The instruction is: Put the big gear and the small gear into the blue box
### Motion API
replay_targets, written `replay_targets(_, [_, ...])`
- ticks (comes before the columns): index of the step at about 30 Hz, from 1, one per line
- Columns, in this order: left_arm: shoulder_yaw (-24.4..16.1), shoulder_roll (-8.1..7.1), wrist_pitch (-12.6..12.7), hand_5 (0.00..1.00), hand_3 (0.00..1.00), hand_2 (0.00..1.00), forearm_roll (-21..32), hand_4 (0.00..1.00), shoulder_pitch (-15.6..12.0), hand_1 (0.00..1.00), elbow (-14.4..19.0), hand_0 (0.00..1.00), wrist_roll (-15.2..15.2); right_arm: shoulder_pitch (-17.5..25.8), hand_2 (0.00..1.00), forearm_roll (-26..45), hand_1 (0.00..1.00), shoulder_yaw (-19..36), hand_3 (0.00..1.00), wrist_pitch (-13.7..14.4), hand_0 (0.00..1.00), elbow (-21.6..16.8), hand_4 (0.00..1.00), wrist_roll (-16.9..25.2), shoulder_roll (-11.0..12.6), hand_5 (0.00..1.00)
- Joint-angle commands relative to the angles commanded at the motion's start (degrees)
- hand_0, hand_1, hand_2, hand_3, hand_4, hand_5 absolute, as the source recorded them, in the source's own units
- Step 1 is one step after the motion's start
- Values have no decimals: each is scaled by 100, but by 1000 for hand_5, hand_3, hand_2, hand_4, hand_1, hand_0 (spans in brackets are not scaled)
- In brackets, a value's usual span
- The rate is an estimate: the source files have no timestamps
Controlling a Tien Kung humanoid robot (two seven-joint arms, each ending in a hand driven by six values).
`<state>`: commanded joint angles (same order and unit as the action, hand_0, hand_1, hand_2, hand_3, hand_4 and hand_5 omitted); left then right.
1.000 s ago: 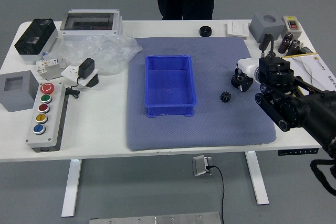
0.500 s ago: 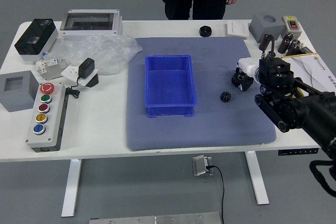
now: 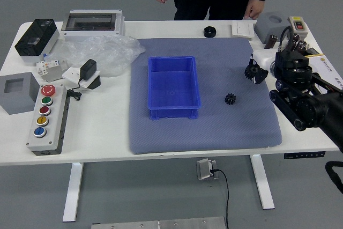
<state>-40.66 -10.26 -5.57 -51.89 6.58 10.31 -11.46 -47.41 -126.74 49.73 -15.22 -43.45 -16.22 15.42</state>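
My right hand point(image 3: 259, 68) reaches in from the right, over the right edge of the grey-blue mat. Its fingers are closed around the dark, toothed big gear point(image 3: 253, 73), partly covering it; whether it is clear of the mat is hard to tell. On the mat, to the lower left of the hand, lies the small black gear point(image 3: 230, 98). Left of both gears stands the open blue box point(image 3: 172, 113), with no gear visible inside. My left arm is out of view.
A person stands at the far side, hands hanging empty. A black round part point(image 3: 209, 31) sits at the mat's far edge. Grey blocks point(image 3: 271, 26) and a clipboard point(image 3: 327, 72) are at right; a button panel point(image 3: 47, 119) and plastic bag point(image 3: 102, 54) at left.
My right hand and the big gear have moved up and to the right in the picture, away from the small gear. The person has shifted rightward and closer to the table.
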Motion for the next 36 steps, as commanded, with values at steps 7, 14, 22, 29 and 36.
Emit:
replay_targets(7, [-33, -16, 2, 118, 819, 828, -13, 539, 2, 828, 0, 822, -5, 200, 473, -106, 422, 323, 518, -108, 547, -866, 607, -104, 387, 43])
replay_targets(14, [-27, -17, 6, 119, 819, 829, 13, 539, -3, 828, 0, 822, 3, 367, 475, -149, 426, 419, 519, -213, 549, -1833, 595, -193, 556, 50])
replay_targets(22, [-41, -26, 8, 119, 819, 829, 4, 538, -20, 828, 0, 822, -3, 347, 475, -144, 426, 254, 520, -260, 550, -2903, 595, -231, 393, 50])
replay_targets(29, [-28, -23, 4, 119, 819, 829, -7, 539, -26, 828, 0, 822, -5, 198, 475, -53, 427, 87, 522, -242, 551, -3178, 595, -214, -7, 53])
replay_targets(36, [-13, -19, 1, 119, 819, 829, -20, 539, -38, 828, 0, 822, -8, 121, 474, 22, 428, -111, 521, -185, 551, -3126, 598, -185, -478, 60])
